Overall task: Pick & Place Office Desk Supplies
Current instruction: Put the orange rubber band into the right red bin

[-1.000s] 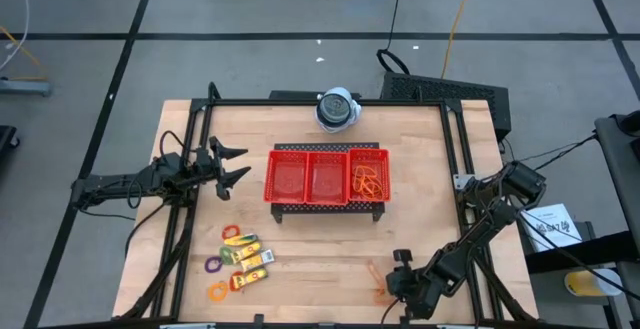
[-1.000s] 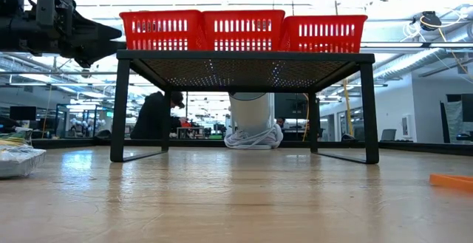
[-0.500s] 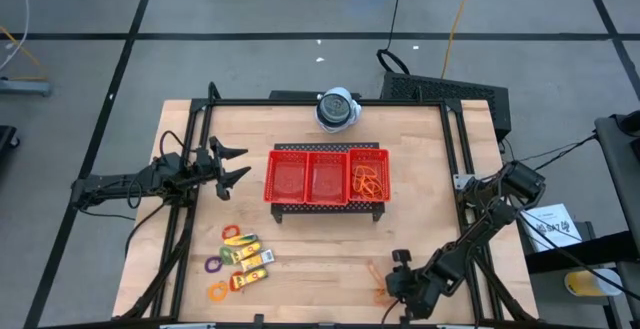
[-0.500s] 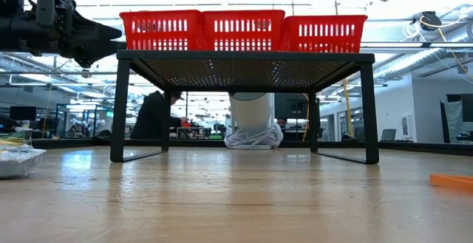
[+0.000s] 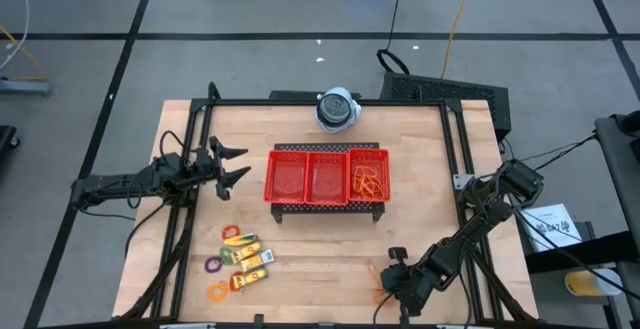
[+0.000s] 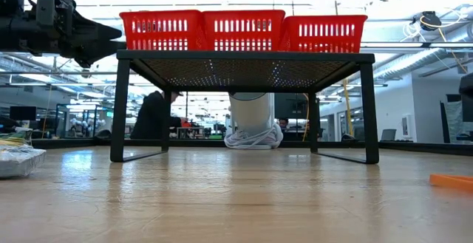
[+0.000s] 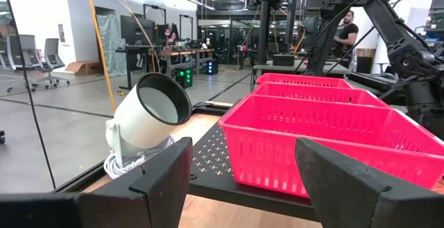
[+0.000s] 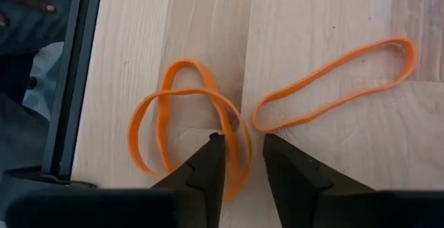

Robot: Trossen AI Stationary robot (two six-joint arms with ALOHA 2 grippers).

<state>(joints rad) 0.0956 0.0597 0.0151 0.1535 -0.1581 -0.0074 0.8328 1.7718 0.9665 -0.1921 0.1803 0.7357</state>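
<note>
Two thin orange rubber bands lie flat on the wood near the table's front edge: a twisted one (image 8: 182,110) and a long single loop (image 8: 333,82). My right gripper (image 8: 241,143) (image 5: 388,287) slants down over them, open by a narrow gap, and one strand of the twisted band (image 8: 236,136) runs between its fingertips. Whether a finger touches the band, I cannot tell. More orange bands (image 5: 367,181) lie in the right compartment of the red tray (image 5: 327,151). Yellow packets (image 5: 250,259) and coloured rings (image 5: 213,265) lie at the front left. My left gripper (image 5: 235,166) (image 7: 243,160) waits open left of the tray.
The red tray stands on a black perforated riser (image 6: 244,60) in the middle of the table. A round white device (image 5: 337,109) sits behind it at the far edge. A black frame rail (image 8: 69,82) runs along the table's edge close to the bands.
My right gripper has edged slightly toward the table's left edge over the rubber bands, and a dark part of that arm now shows at the low view's right edge. The bands lie where they were.
</note>
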